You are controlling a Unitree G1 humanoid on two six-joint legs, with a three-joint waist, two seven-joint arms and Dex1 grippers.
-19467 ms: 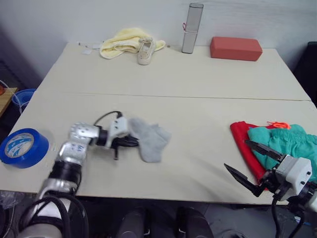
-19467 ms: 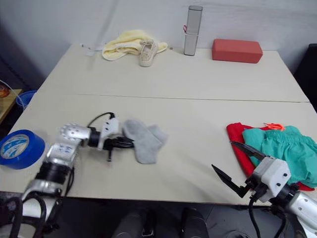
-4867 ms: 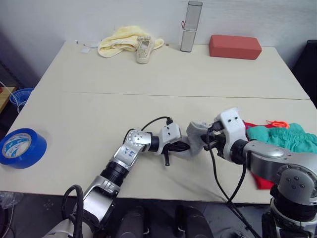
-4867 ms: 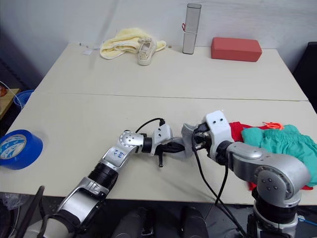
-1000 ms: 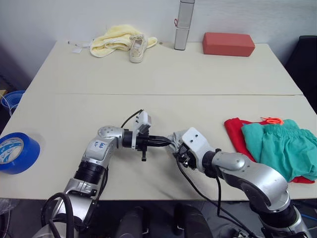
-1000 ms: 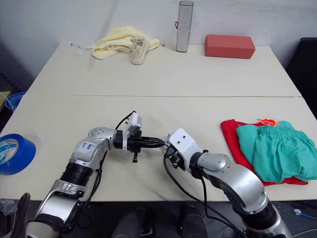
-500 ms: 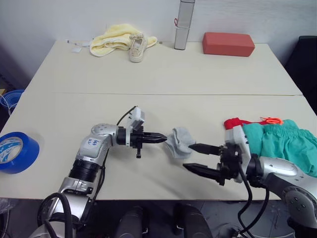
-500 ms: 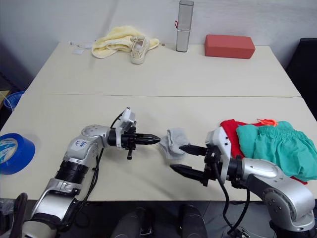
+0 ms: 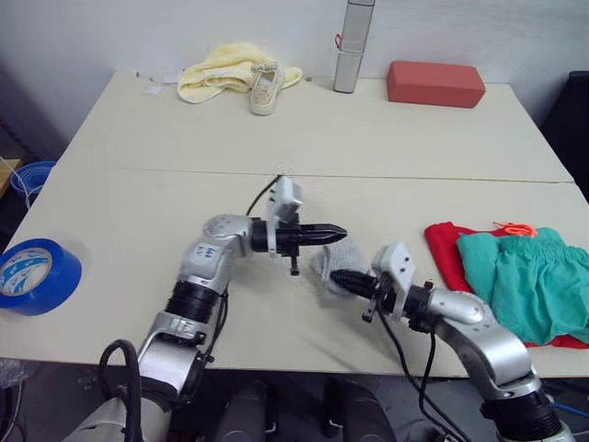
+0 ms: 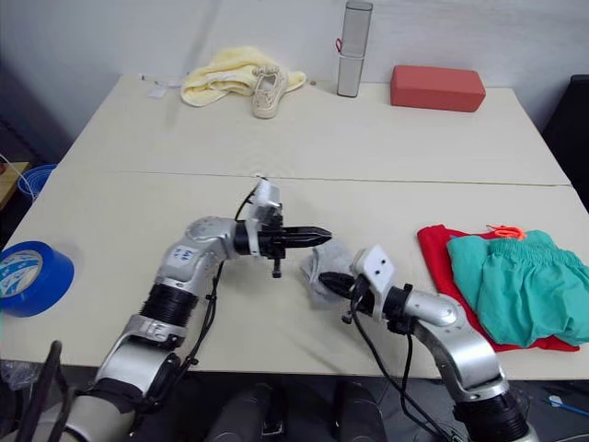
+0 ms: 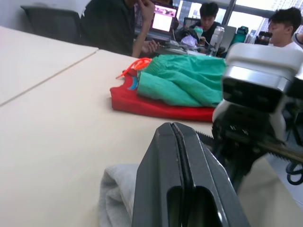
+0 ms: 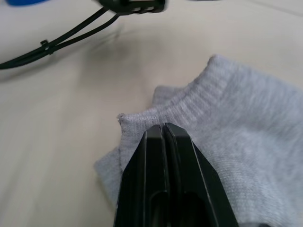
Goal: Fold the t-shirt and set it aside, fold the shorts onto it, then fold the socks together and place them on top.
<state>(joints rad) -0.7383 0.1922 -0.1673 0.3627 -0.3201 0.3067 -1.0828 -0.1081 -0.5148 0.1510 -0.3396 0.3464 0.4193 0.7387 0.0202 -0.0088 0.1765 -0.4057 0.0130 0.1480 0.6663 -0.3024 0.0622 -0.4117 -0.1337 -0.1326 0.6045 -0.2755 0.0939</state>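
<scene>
Pale bench (image 9: 129, 175) against a white wall. Near the front edge, around the middle: lying bunched, the grey socks (image 9: 329, 267), with the right gripper (image 9: 342, 279) pressing its closed fingers onto their near side and the left gripper (image 9: 333, 232), fingers pressed together, hovering at their far side, holding nothing. Toward the right edge: resting folded, the shorts (image 9: 520, 276) atop the t-shirt (image 9: 445, 255). Judging the sock-folding step to be in hand; next, needing a pinch of both layers and a carry rightward onto the pile. At the far edge: sitting idle, a yellow cloth (image 9: 216, 78), shoe (image 9: 263, 89), clear container (image 9: 352, 44) and red block (image 9: 434, 83).
</scene>
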